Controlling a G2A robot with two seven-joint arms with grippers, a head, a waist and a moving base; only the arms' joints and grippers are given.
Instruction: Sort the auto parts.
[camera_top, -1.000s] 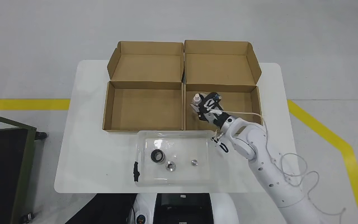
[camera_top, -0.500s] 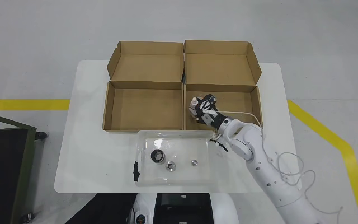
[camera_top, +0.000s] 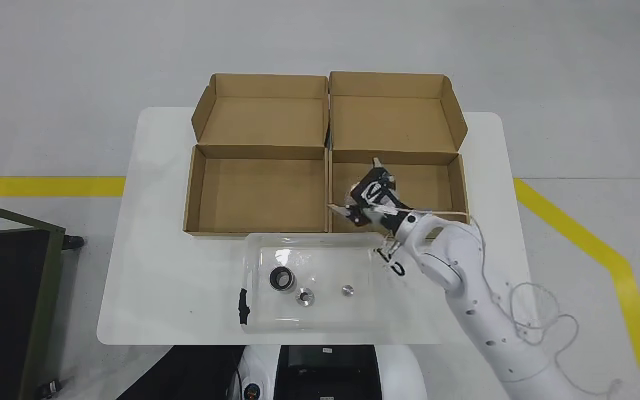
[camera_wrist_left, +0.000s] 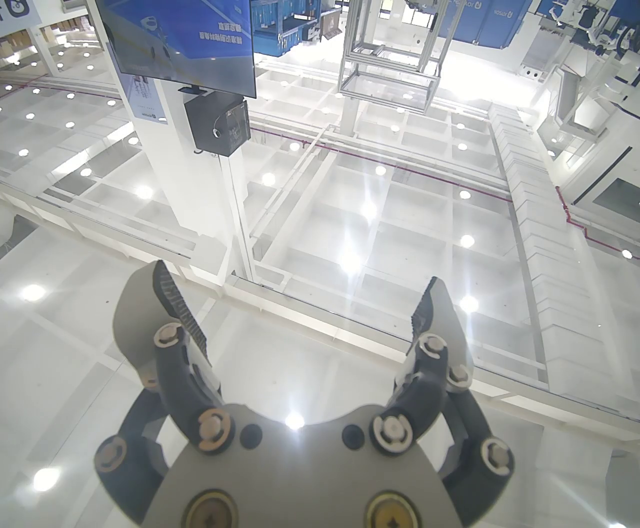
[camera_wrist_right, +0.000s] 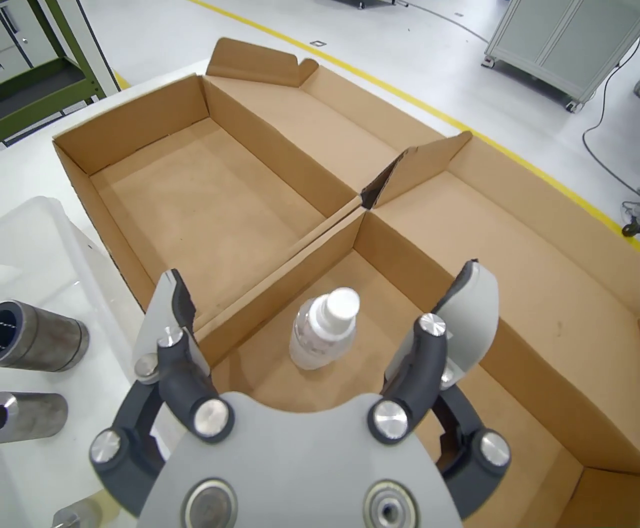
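Two cardboard boxes' worth of sorting, seemingly barely begun: standing upright on the floor of the right cardboard box (camera_top: 435, 190), close to the corner by the shared wall, a small white bottle (camera_wrist_right: 322, 332), probably set on its base so as not to roll. Poised near it with fingers spread wide and gripping nothing, neither finger touching, the right claw (camera_wrist_right: 324, 276); aimed up at the ceiling, likewise spread and empty, the left claw (camera_wrist_left: 296, 274), likely parked out of the way. Waiting in the clear tray (camera_top: 260, 245) on the worktop (camera_top: 160, 250), three metal parts (camera_top: 305, 295), presumably the next picks.
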